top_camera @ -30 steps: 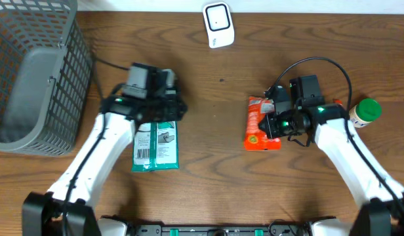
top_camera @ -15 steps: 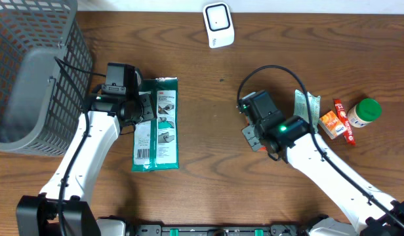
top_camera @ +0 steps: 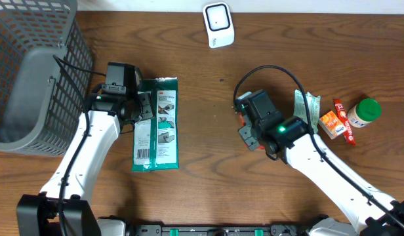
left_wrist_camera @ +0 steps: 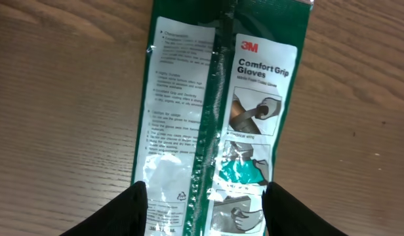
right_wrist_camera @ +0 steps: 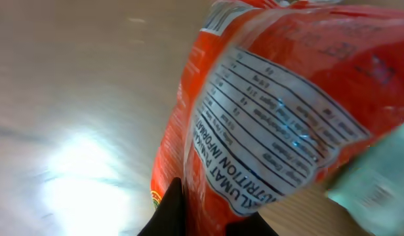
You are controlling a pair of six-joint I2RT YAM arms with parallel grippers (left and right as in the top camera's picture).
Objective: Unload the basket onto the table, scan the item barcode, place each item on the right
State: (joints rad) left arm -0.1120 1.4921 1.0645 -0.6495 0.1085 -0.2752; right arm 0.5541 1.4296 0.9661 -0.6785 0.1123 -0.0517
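My right gripper is shut on an orange-red snack bag, held up off the table; from overhead only a sliver of the bag shows beside the wrist. In the right wrist view its nutrition label faces the camera above my right gripper. The white scanner stands at the table's far edge. My left gripper stands open at the left edge of a green glove pack lying flat. In the left wrist view the pack runs between the spread fingers of my left gripper.
A grey mesh basket fills the far left corner. At the right lie a silver-green pouch, a small orange box, a red stick pack and a green-capped bottle.
My right arm has carried the orange-red bag a little to the left, uncovering the items at the right. My left gripper has opened wider and drawn back to the glove pack's left edge.
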